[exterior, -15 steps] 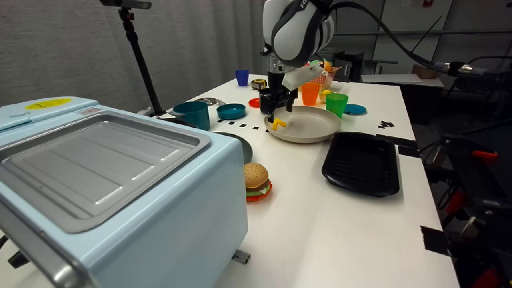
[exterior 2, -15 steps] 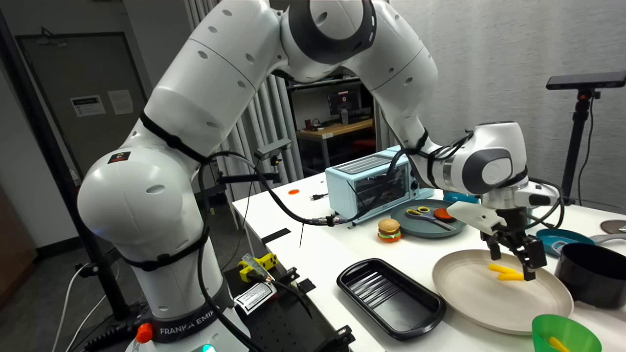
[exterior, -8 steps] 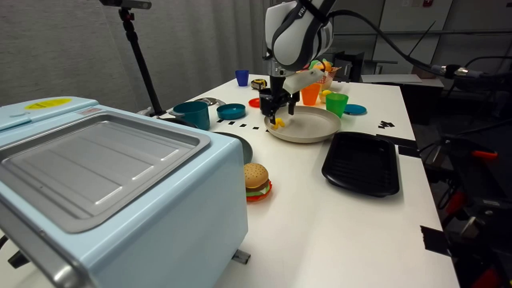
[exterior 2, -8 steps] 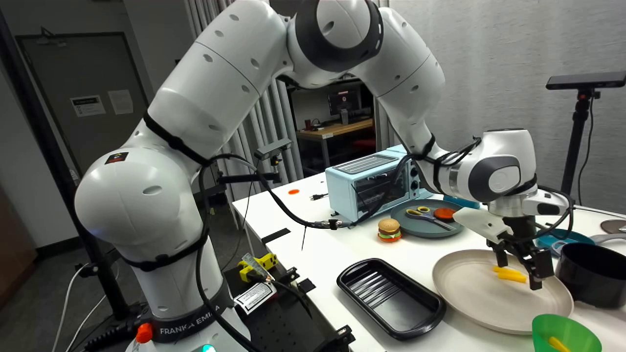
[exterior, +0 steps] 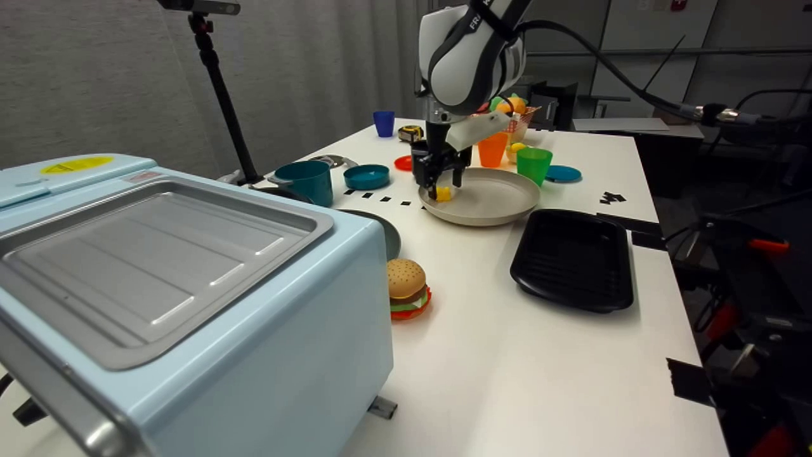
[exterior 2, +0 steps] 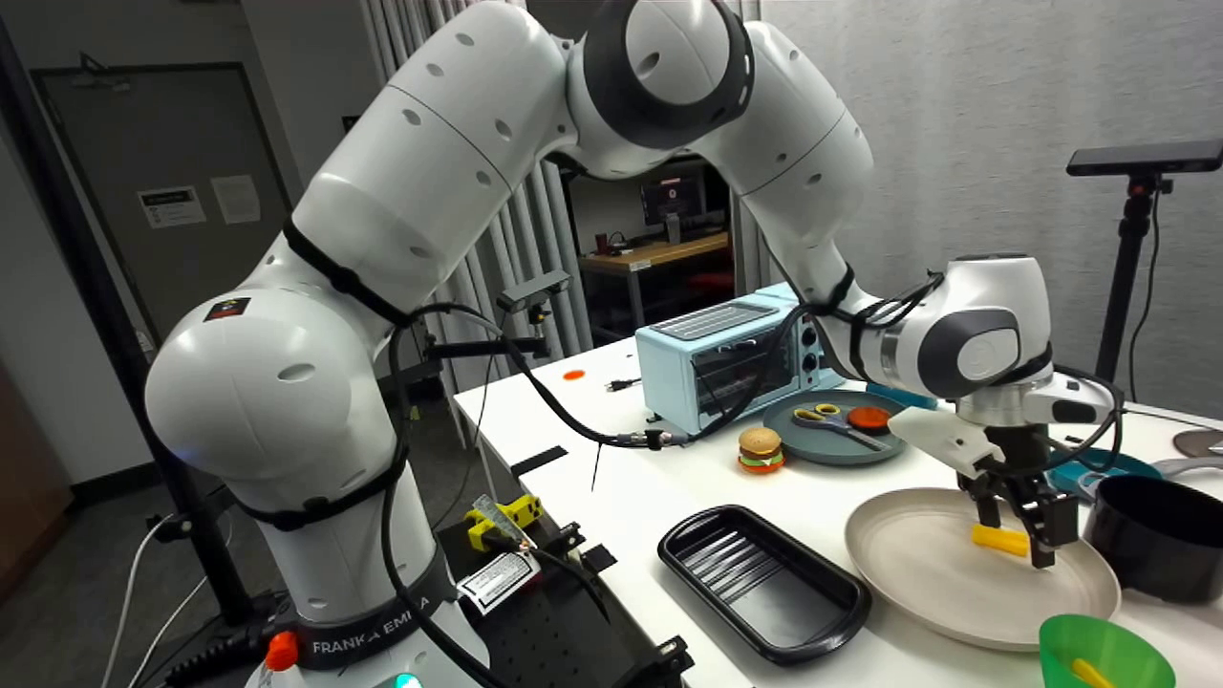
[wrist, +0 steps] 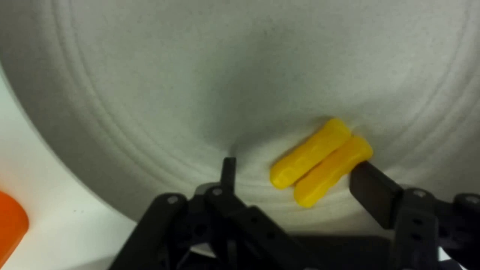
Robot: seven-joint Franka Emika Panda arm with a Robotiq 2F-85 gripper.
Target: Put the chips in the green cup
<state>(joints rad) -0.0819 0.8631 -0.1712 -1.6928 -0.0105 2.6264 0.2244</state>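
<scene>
Two yellow chips lie side by side on the pale plate (exterior 2: 917,573), the upper-left chip (wrist: 305,157) and the lower-right chip (wrist: 332,172) in the wrist view. My gripper (wrist: 294,167) is open low over the plate, with the chips between its fingers. The right fingertip (wrist: 369,176) appears to touch the end of the nearer chip; the left finger is apart from both. The gripper also shows in an exterior view (exterior 2: 1017,535). The green cup (exterior 2: 1099,645) stands beside the plate, with a yellow chip (exterior 2: 1089,673) inside it.
A black pot (exterior 2: 1156,535) stands close beside the plate and gripper. A black baking tray (exterior 2: 764,583) lies on the plate's other side. The orange cup (exterior: 492,149) stands near the green cup. The toy burger (exterior 2: 761,449) and toaster oven (exterior 2: 717,358) are farther off.
My gripper has moved slightly and sits lower over the plate, still open. The two chips, which lay at an angle to each other, now lie side by side.
</scene>
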